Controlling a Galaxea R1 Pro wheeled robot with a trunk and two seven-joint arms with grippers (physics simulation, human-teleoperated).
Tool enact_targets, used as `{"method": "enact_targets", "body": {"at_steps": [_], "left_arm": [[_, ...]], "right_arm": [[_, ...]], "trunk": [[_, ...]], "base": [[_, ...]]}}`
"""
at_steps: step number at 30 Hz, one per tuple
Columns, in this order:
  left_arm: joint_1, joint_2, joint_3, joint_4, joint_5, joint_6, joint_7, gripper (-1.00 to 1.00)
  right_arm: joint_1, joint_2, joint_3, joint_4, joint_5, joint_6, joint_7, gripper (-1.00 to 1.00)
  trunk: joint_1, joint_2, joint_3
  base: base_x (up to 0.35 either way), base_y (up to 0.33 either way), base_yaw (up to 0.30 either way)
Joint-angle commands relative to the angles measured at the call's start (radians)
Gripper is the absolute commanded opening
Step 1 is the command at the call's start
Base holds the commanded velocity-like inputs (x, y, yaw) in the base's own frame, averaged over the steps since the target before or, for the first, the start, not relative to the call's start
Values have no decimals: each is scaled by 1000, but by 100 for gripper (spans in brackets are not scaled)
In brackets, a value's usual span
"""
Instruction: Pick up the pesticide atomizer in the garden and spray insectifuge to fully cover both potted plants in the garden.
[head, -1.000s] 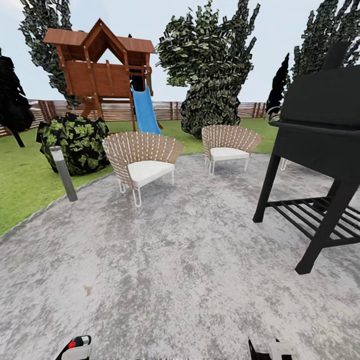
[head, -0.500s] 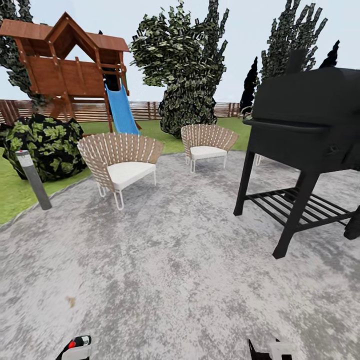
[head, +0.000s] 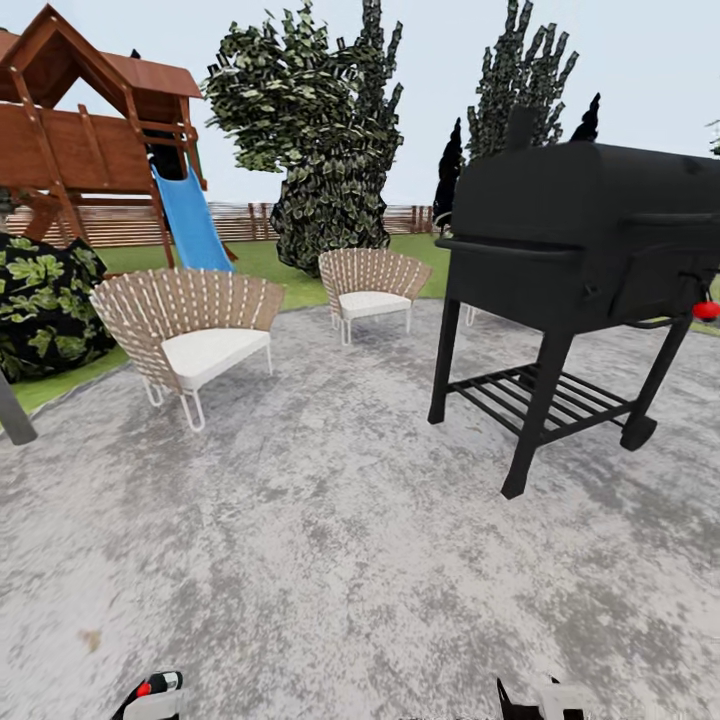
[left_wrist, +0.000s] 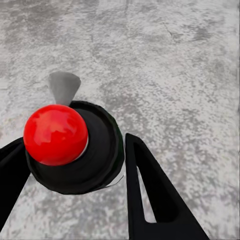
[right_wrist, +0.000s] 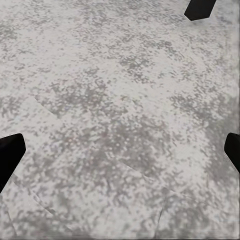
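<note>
In the left wrist view my left gripper (left_wrist: 75, 147) is shut on the pesticide atomizer (left_wrist: 95, 160). I see the atomizer from above as a round dark body with a red ball on top and a pale grey nozzle. Its pale head with a red spot (head: 152, 692) pokes up at the bottom edge of the head view. My right gripper (right_wrist: 120, 152) is open over bare grey paving, its dark fingertips (right_wrist: 10, 155) far apart, and its top (head: 545, 700) shows low in the head view. The potted plants are out of view. The garden lawn (head: 250, 262) and brown fence (head: 120, 225) lie beyond the patio.
A black grill on legs (head: 570, 270) stands close at the right. Two wicker chairs (head: 185, 320) (head: 372, 285) sit ahead on the grey patio (head: 330, 540). A wooden playhouse with a blue slide (head: 190, 220), a dark bush (head: 40, 300) and tall trees (head: 320, 130) stand behind.
The whole head view has slid leftward, so the camera has turned right; more of the grill now shows and the grey post has nearly left the frame. Both grippers keep their places.
</note>
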Motion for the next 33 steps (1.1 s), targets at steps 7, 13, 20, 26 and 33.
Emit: {"method": "enact_targets", "body": {"at_steps": [7, 13, 20, 26, 33], "left_arm": [[1, -1, -1, 0, 6, -3, -1, -100], [0, -1, -1, 0, 6, -3, -1, -100], [1, -1, -1, 1, 6, -3, -1, -100], [0, -1, -1, 1, 6, -3, -1, -100], [1, -1, -1, 2, 6, -4, -1, -100]], "right_arm": [[-1, 0, -9, 1, 11, -3, 0, 100], [-1, -1, -9, 1, 10, -3, -1, 100], [-1, -1, -9, 1, 11, -3, 0, 100], [-1, -1, -9, 1, 11, -3, -1, 100], [-1, -1, -9, 1, 11, -3, -1, 100]], "trunk": [[0, 0, -1], [0, 0, -1], [0, 0, -1], [0, 0, -1], [0, 0, -1]], "base": [[0, 0, -278], [0, 0, -278], [0, 0, -278], [0, 0, -278], [0, 0, -278]]}}
